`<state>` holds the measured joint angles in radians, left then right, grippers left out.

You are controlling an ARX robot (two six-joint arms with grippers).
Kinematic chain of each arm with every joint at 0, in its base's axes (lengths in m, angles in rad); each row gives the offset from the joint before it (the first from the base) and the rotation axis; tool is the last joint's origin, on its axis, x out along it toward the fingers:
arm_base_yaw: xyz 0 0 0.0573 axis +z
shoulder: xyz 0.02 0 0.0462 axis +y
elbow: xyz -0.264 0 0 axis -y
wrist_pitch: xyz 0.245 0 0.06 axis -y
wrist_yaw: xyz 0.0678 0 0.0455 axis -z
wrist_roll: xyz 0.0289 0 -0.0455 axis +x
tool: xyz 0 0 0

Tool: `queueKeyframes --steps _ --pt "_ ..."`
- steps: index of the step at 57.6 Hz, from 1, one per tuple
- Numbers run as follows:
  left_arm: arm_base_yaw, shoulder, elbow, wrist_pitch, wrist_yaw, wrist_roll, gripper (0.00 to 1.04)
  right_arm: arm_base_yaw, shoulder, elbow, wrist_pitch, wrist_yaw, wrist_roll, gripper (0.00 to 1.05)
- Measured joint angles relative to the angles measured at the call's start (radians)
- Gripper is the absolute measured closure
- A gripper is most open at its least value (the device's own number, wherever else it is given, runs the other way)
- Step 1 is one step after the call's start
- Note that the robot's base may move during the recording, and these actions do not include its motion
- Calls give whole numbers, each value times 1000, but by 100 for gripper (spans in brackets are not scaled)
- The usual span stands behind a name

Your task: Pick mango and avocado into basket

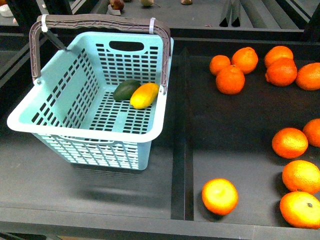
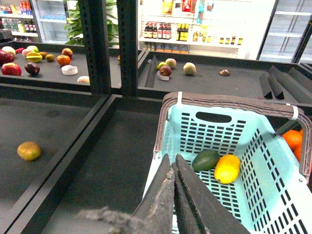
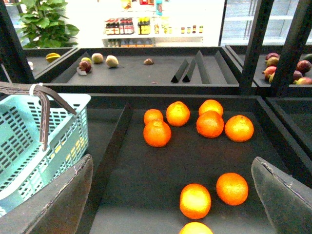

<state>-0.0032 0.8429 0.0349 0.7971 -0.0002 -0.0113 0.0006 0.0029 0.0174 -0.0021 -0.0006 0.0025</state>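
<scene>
While the mango (image 1: 144,95) and avocado (image 1: 126,89) lie touching inside the basket (image 1: 30,125), neither arm holds anything.

Both fruits rest on the basket floor toward its far right corner, the avocado left of the mango. The basket stands on the left shelf section (image 1: 60,190); oranges (image 1: 230,79) lie in the right section. The left gripper (image 2: 174,195) has its fingers pressed together short of the basket; the right gripper (image 3: 170,195) is spread wide short of the oranges.

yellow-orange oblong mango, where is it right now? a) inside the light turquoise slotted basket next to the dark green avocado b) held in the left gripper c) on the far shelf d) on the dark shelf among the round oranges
a: the yellow-orange oblong mango lies on the floor of the light turquoise slotted plastic basket, right beside the dark green egg-shaped avocado.
</scene>
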Motion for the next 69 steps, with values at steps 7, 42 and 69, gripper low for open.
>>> queueKeyframes --steps 7,42,69 --pt "0 -103 -15 -87 0 0 103 0 0 0 0 0 0 9" --pt "0 -566 -21 -520 0 0 103 0 0 0 0 0 0 9" --pt "0 -834 -21 -793 0 0 103 0 0 0 0 0 0 9"
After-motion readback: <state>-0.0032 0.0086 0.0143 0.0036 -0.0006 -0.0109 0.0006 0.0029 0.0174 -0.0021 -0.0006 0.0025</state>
